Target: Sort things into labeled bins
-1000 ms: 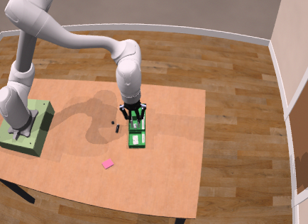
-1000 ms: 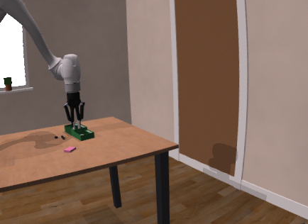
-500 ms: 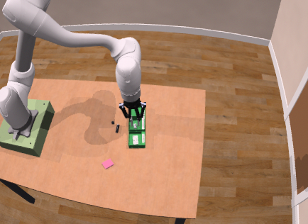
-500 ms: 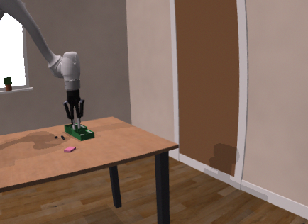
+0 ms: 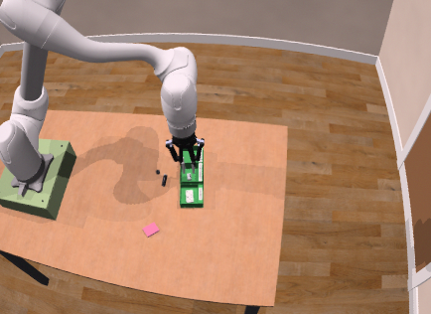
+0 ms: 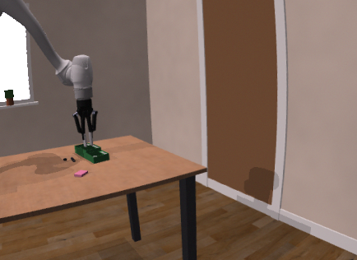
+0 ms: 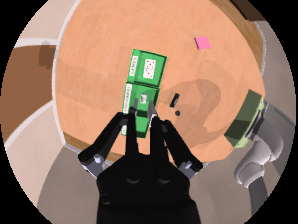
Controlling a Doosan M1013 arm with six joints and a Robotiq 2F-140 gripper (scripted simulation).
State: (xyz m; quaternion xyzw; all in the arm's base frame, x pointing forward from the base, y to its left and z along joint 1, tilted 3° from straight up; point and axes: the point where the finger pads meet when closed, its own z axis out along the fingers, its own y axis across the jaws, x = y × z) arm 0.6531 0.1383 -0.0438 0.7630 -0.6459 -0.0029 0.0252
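Your gripper [image 5: 189, 169] [image 6: 88, 145] [image 7: 142, 104] is empty, jaws part-way open with a narrow gap, fingertips over the middle bin [image 5: 182, 182] [image 6: 89, 154] [image 7: 156, 95]. Inside that bin, near the tips, you've got a small whitish-gray thing [image 5: 189, 176] [image 7: 143, 98]; can't tell what it is. The middle bin's label is too blurry to read.

Next to the middle bin, on one side, is the games bin [image 5: 192, 206] [image 6: 101, 160] [image 7: 161, 70], labelled GAMES, with a white dotted piece [image 5: 190, 196] [image 7: 149, 68] lying inside. On the middle bin's opposite side is the third bin [image 7: 142, 128], partly hidden by your gripper; can't read its label or see all its contents. All three are green, in a row on the table [image 5: 238, 229] [image 6: 136, 173] [image 7: 100, 40].

On the middle bin's robot-base side, you have a small black bar [image 5: 164, 180] [image 6: 72, 160] [image 7: 174, 100] near it and a tiny dark round thing [image 5: 158, 172] [image 6: 65, 159] [image 7: 177, 113] a bit farther out, both on the table. A pink block [image 5: 151, 230] [image 6: 81, 174] [image 7: 202, 43] lies well apart from the middle bin, outside all bins.
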